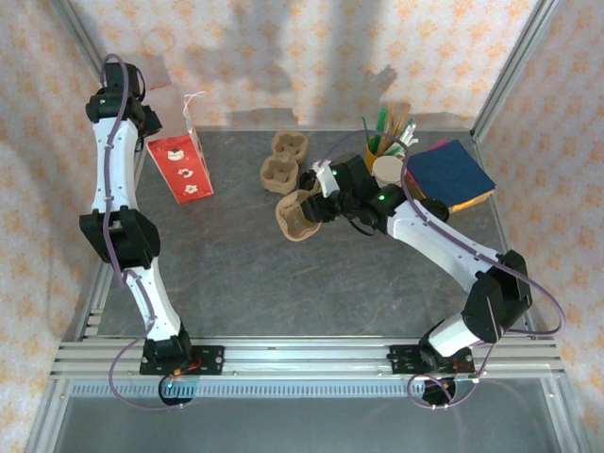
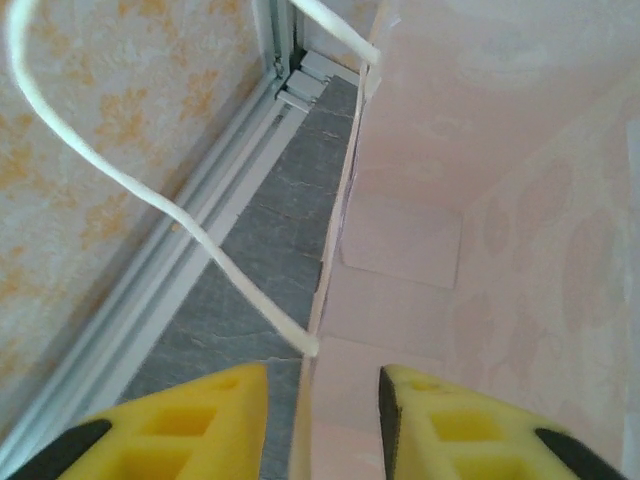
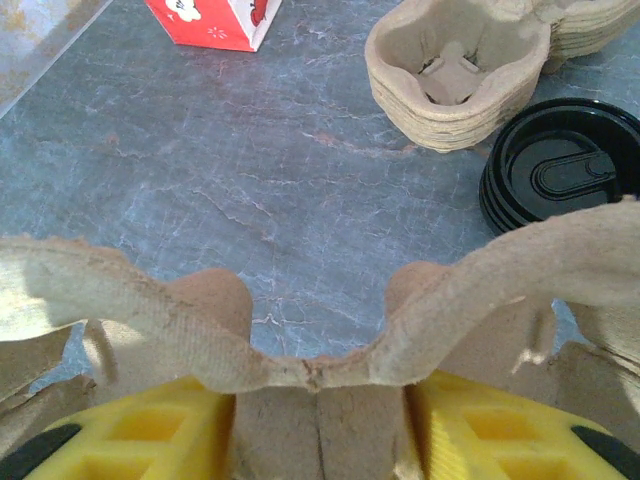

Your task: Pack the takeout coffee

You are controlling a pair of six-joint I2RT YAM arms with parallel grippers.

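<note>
Right wrist: takeout coffee (image 3: pixel 560 172) ahead-right of right end effector (image 3: pixel 320 425), past carrier (image 3: pixel 150 310)

The takeout coffee (image 3: pixel 560 172) is seen upright on the grey tabletop (image 3: pixel 250 170), capped by its round, glossy black plastic lid. Little of the cup's side can be made out. It is set just beside the stacked pulp carriers (image 3: pixel 455 85), its near edge hidden behind another pulp carrier (image 3: pixel 560 255).

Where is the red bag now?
In the top view, the red bag stands far left on the table, the left end effector at its open rim.
</note>
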